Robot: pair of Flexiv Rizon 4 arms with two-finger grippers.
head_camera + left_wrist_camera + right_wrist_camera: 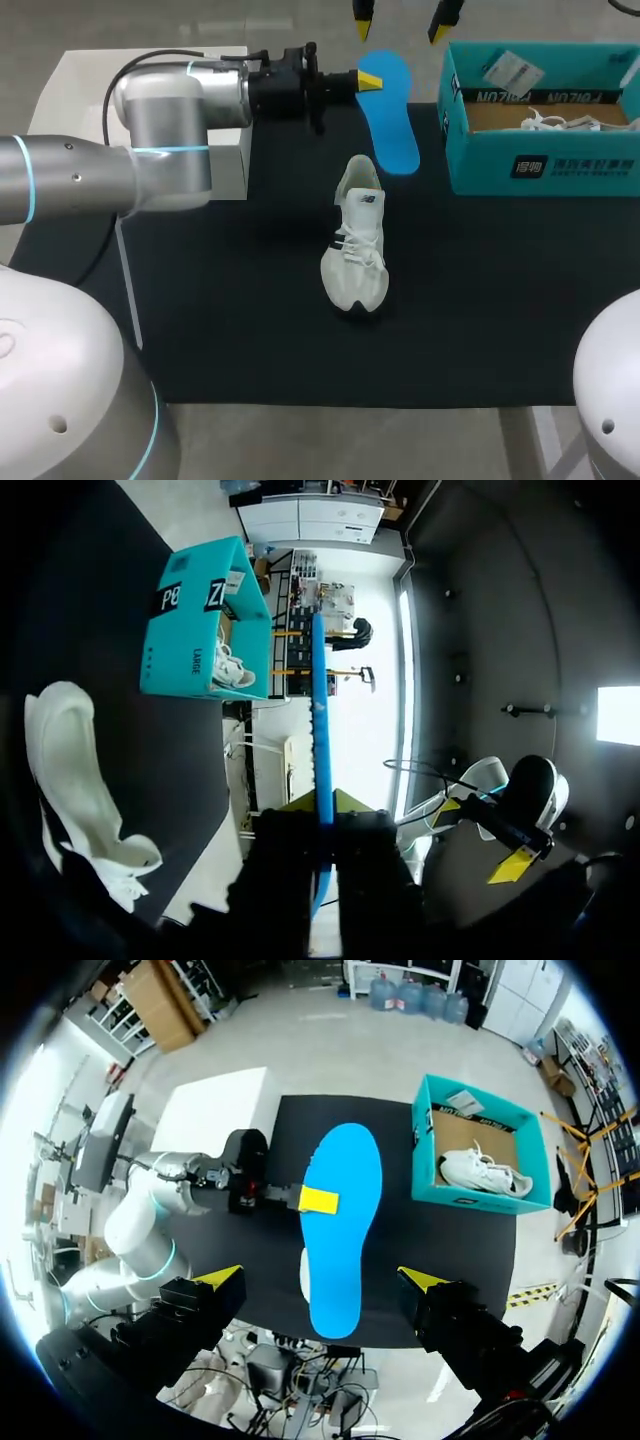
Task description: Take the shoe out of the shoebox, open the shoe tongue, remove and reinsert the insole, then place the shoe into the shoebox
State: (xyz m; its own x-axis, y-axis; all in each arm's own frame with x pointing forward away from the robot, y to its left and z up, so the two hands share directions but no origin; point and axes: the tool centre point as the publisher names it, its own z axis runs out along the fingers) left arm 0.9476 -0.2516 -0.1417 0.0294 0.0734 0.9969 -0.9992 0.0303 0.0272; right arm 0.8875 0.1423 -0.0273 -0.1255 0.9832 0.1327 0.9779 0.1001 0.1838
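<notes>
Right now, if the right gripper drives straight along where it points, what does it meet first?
Probably the blue insole, which the left gripper holds up off the table. It lies dead ahead, centred before the open right gripper. Depth to it is unclear.

Your left end effector (322, 828) grips the blue insole (319, 720), which you see edge-on, running straight ahead from the fingers. Beside it, a white shoe (75, 770) lies on the dark counter (80, 600). Farther ahead, the teal shoebox (190, 630) holds another shoe (232, 670).
</notes>
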